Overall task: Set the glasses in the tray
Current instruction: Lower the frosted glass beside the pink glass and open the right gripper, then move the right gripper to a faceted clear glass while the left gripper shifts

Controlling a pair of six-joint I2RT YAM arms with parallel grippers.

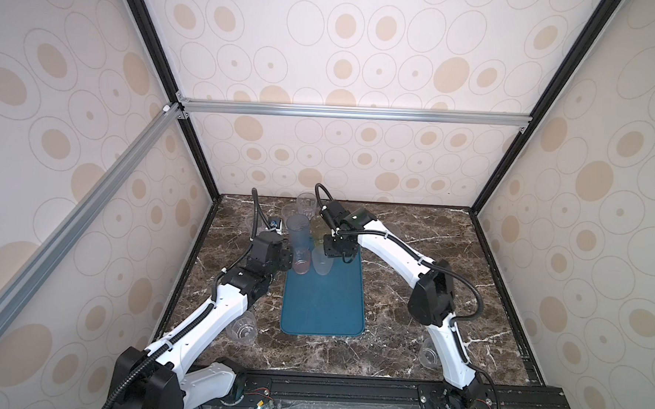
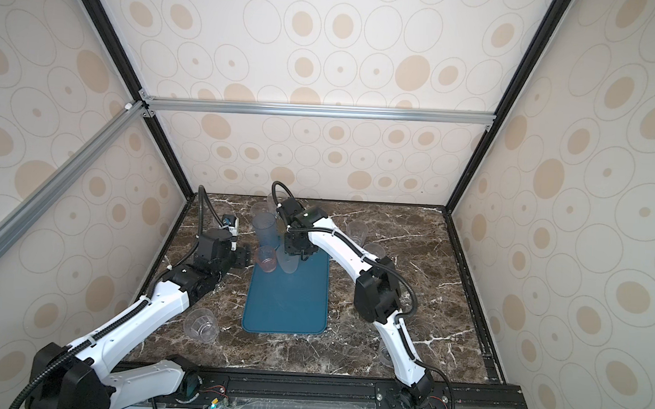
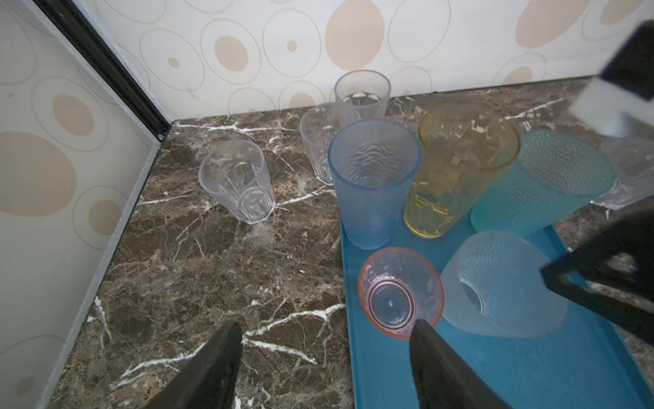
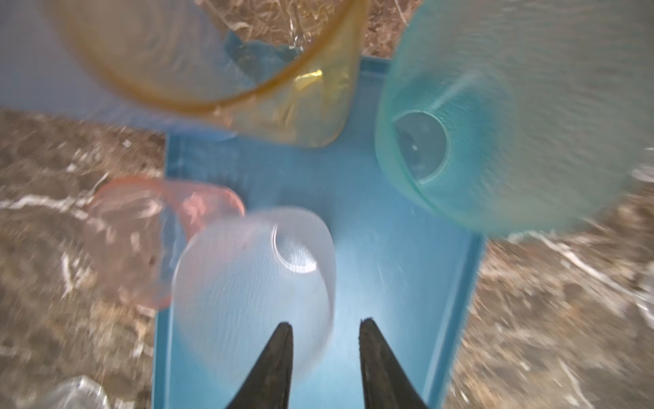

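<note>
The teal-blue tray (image 1: 324, 309) lies mid-table. At its far end stand several glasses: frosted blue (image 3: 375, 184), yellow (image 3: 456, 166), teal-green (image 3: 545, 180), pink (image 3: 400, 290) and pale grey (image 3: 495, 283). My right gripper (image 4: 325, 324) hangs over the pale grey glass (image 4: 254, 276). It is open, its jaws either side of that glass's rim and not pressing it. My left gripper (image 3: 327, 336) is open over the tray's left edge, just short of the pink glass, with nothing between its fingers.
Clear glasses stand on the marble behind the tray (image 3: 361, 92), (image 3: 320, 141) and far left (image 3: 237, 180). More stand at the front left (image 1: 242, 326), the front right (image 1: 427, 355) and right of the tray (image 2: 356, 232). Walls close three sides.
</note>
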